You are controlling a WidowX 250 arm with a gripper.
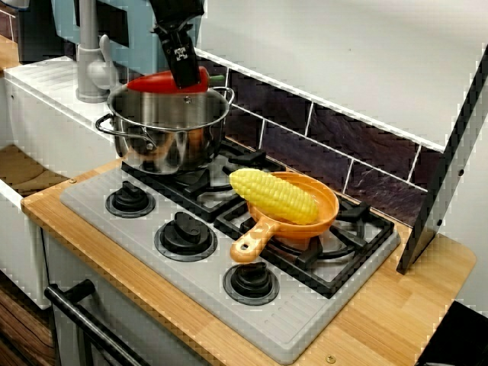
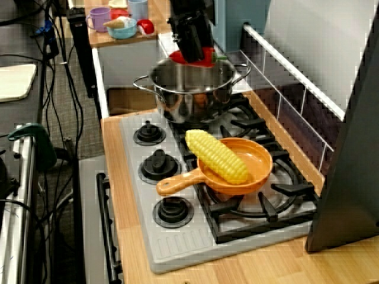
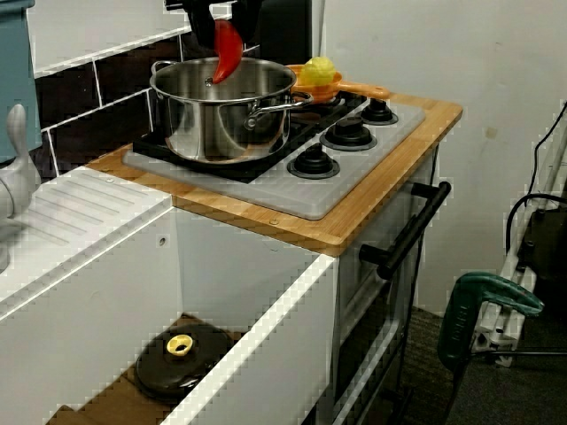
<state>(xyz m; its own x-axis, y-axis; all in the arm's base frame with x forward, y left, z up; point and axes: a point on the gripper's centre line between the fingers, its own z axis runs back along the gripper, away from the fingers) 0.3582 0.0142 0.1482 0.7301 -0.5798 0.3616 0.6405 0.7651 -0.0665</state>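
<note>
My black gripper [image 1: 185, 76] hangs over the steel pot [image 1: 169, 126] on the back left burner, shut on a red pepper [image 1: 156, 82]. In the view from the right side the gripper [image 2: 194, 52] holds the red pepper [image 2: 204, 59] just above the steel pot [image 2: 192, 94], near its far rim. From the sink side the red pepper [image 3: 227, 49] is held roughly flat over the steel pot [image 3: 221, 106], its tip level with the rim. An orange pan [image 1: 305, 217] with a yellow corn cob [image 1: 273, 195] sits on the neighbouring burner.
The grey stove top [image 1: 152, 229] has three black knobs along its front. A dark tiled backsplash [image 1: 343, 145] runs behind it. A white sink counter with a grey tap [image 1: 90, 61] lies to the left. Cups and a bowl [image 2: 121, 26] stand on a far shelf. A black pot lid [image 3: 182, 359] lies on the shelf below.
</note>
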